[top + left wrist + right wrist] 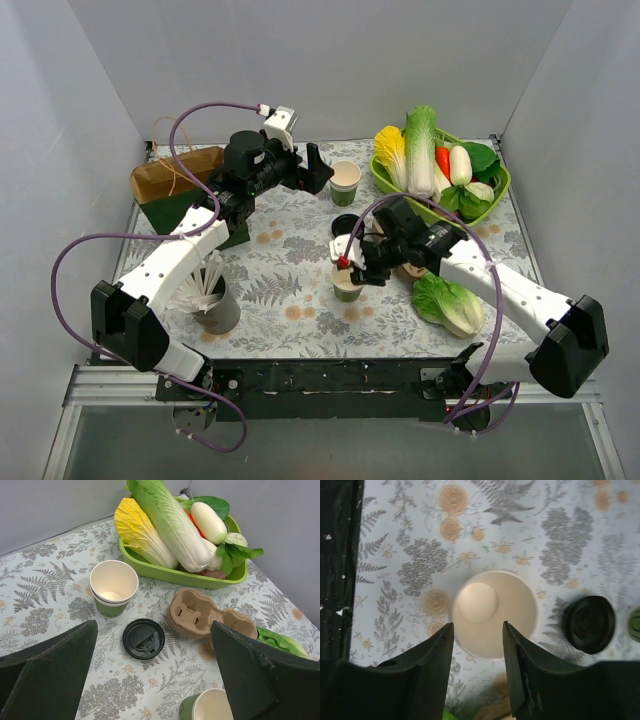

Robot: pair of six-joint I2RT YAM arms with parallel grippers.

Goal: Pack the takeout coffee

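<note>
A takeout coffee cup, cream over dark green, stands upright and lidless at the table's middle front. My right gripper hangs straight above it, open; in the right wrist view its fingertips frame the near rim of the cup and grip nothing. The flat black lid lies behind that cup, also visible as the lid and the lid. A second cup, the same cup, stands further back. My left gripper hovers beside it, wide open and empty.
The brown pulp cup tray lies right of the lid, partly under my right arm. A green basket of vegetables fills the back right. A cabbage lies front right. A grey cup of white sticks and a brown paper bag stand left.
</note>
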